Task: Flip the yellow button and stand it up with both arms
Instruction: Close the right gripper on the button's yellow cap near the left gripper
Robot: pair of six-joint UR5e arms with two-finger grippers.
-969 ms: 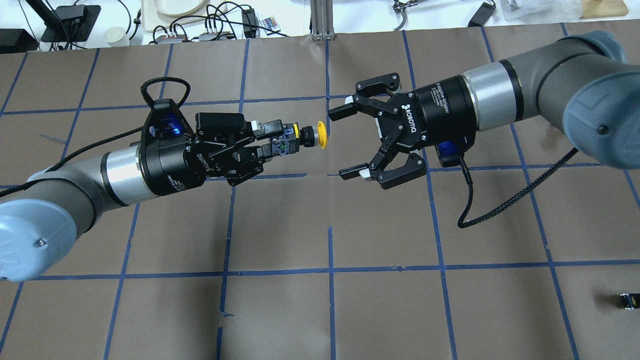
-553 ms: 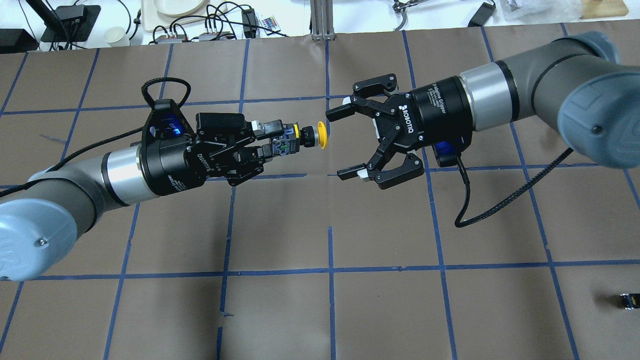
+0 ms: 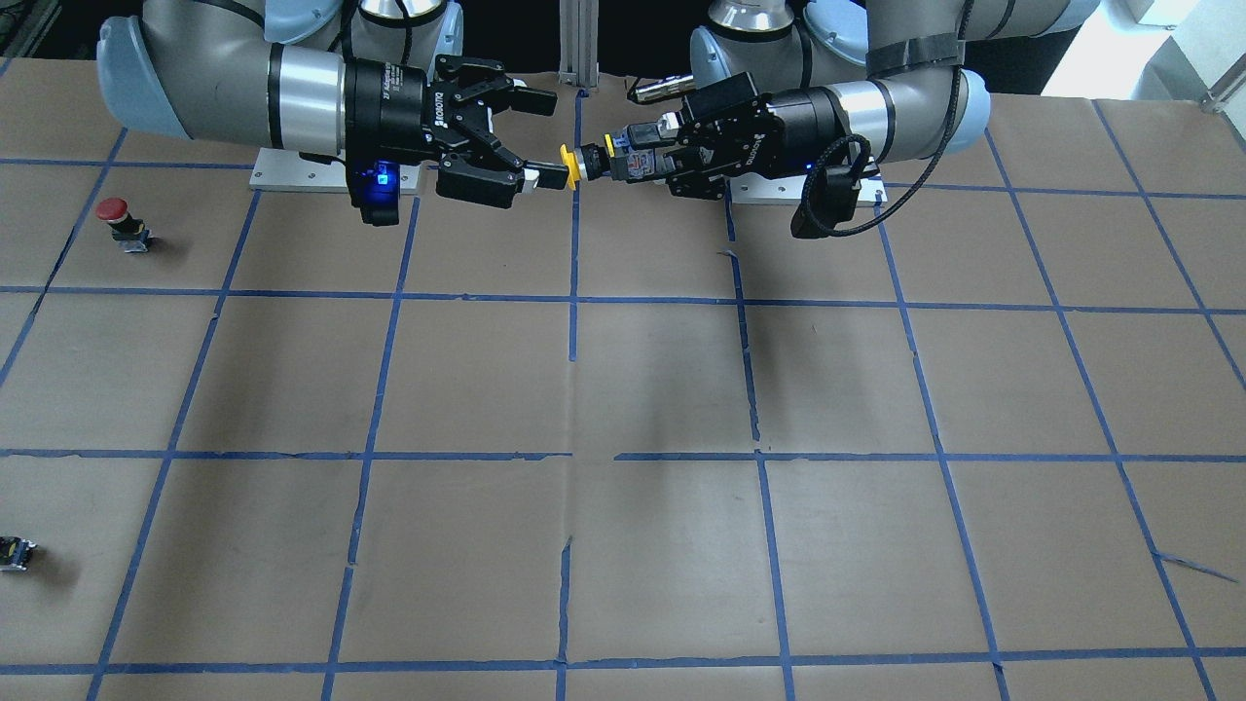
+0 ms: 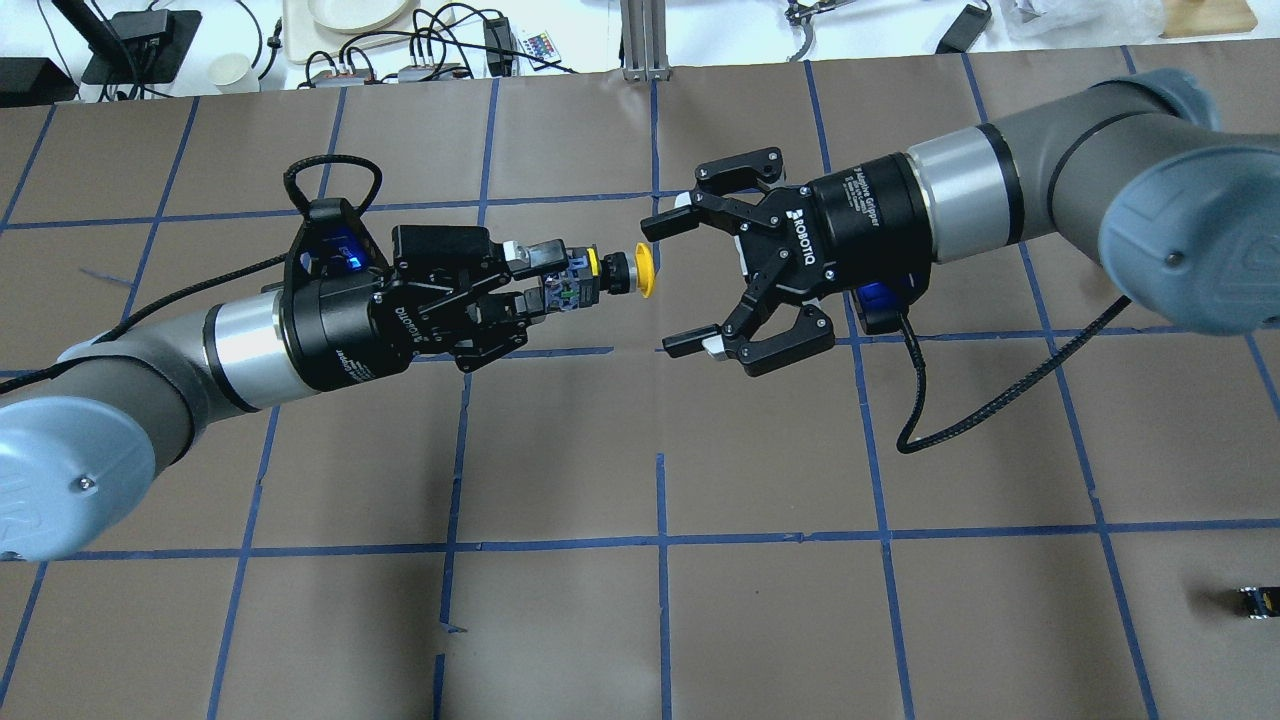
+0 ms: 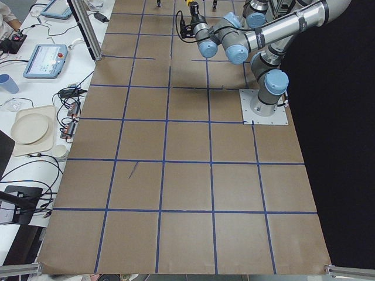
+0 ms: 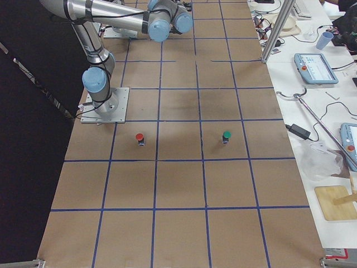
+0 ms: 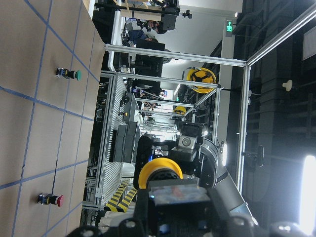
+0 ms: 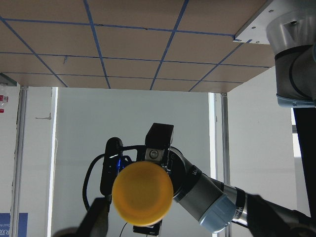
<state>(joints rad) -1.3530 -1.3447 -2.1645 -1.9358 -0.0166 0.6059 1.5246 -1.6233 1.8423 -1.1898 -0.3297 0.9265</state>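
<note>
Yellow button (image 4: 620,272) in air over table (image 4: 660,600), lying horizontal, cap toward 3 o'clock in overhead view. Left gripper (image 4: 560,275) clamped on its black body. Right gripper (image 4: 665,285) spread wide, fingertips at 12 and 5 o'clock of cap. Red button (image 3: 117,216) upright on table, well apart.

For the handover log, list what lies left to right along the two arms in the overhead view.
left arm → left gripper → yellow button → right gripper → right arm
</note>
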